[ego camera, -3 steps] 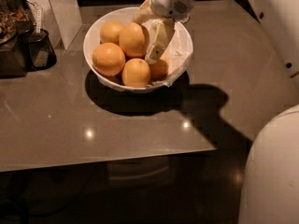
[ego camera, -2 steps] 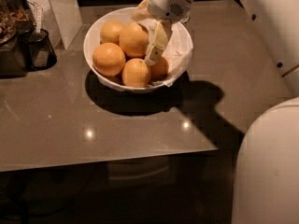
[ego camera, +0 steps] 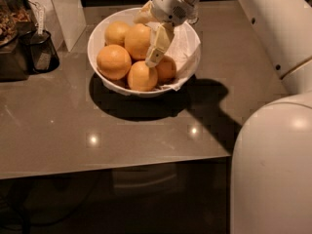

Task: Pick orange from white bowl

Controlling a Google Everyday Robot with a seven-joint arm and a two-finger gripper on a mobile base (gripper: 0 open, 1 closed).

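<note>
The white bowl, lined with a crinkled white sheet, stands at the back middle of the grey table and holds several oranges. The big orange lies in the middle of the pile. My gripper reaches down into the bowl from the upper right. It is open, with one finger down the orange's right side and the other finger at its upper back edge. The orange still rests on the others.
Other oranges lie at the bowl's left, back, front and right. A dark container and a white box stand at the far left. My white arm and body fill the right side.
The gripper has barely shifted over the bowl. The oranges and the bowl have stayed in place.
</note>
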